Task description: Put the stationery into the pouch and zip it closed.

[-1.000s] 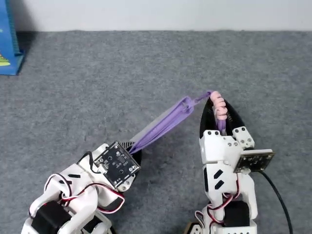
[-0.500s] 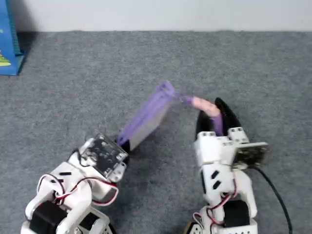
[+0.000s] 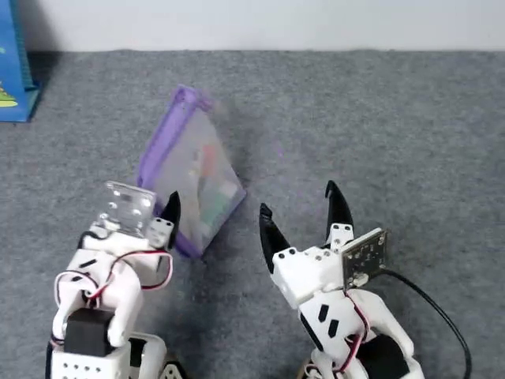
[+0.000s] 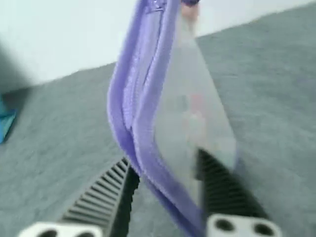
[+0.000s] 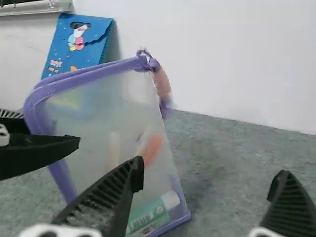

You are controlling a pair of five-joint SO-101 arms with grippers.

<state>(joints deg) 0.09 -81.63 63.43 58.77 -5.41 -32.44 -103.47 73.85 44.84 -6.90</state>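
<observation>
The purple-edged clear pouch (image 3: 189,170) hangs tilted above the grey carpet, zip edge uppermost. My left gripper (image 3: 167,225) is opening at its near lower edge; in the left wrist view the purple seam (image 4: 148,148) sits between that gripper's parting jaws. Stationery shows through the mesh: an orange item (image 5: 150,148) and a green-and-white tube (image 5: 153,210). A pink zipper pull (image 5: 162,81) hangs at the pouch's top corner. My right gripper (image 3: 298,201) stands open just right of the pouch (image 5: 108,118), apart from it, the right gripper (image 5: 210,177) holding nothing.
A blue printed box (image 3: 12,71) stands at the far left by the white wall, also behind the pouch as the blue box (image 5: 81,39). Grey carpet (image 3: 379,118) stretches open to the right and back.
The right gripper let go of the pink zipper pull, opened and drew back. The left gripper swung the pouch left, from stretched flat to hanging tilted.
</observation>
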